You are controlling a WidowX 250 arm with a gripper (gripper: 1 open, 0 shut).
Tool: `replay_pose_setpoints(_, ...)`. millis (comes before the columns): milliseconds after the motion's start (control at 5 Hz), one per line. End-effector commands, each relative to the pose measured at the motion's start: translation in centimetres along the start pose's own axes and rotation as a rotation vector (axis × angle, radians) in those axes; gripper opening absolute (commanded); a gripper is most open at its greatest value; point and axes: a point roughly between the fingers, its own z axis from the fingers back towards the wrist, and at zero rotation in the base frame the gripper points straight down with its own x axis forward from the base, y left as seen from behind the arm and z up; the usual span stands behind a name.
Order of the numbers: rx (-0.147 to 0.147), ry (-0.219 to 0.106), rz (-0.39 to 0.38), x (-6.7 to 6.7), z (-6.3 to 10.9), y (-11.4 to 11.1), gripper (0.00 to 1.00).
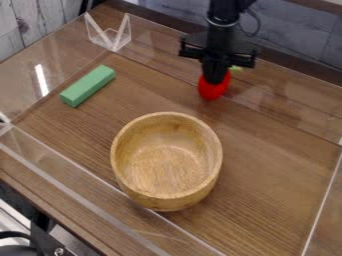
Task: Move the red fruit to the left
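Note:
The red fruit (213, 87) is a small bright-red rounded toy at the back of the wooden table, behind the wooden bowl. My gripper (215, 76) comes down on it from above, pointing almost straight down, with its fingers shut on the fruit's top. The fruit's upper part is hidden by the fingers, but a bit of its green stem or leaf shows to their right. Whether the fruit rests on the table or hangs just above it I cannot tell.
A round wooden bowl (166, 159) sits in the middle front. A green rectangular block (87, 85) lies at the left. Low clear plastic walls (107, 32) ring the table, with the front wall (80, 190) running along the near edge.

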Motion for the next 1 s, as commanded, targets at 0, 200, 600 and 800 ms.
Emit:
replay_pose_setpoints(0, -0.020, -0.083, 0.040, 2.2, 2.9, 1.1, 0.00)
replay_pose_setpoints(200, -0.047, -0.084, -0.022, 2.5, 4.2, 0.2, 0.00)
replay_pose_setpoints(600, -0.053, -0.092, 0.048, 2.6, 9.4, 4.6, 0.00)
replay_pose_setpoints(800, -0.055, -0.089, 0.031, 2.1, 9.4, 7.9, 0.00)
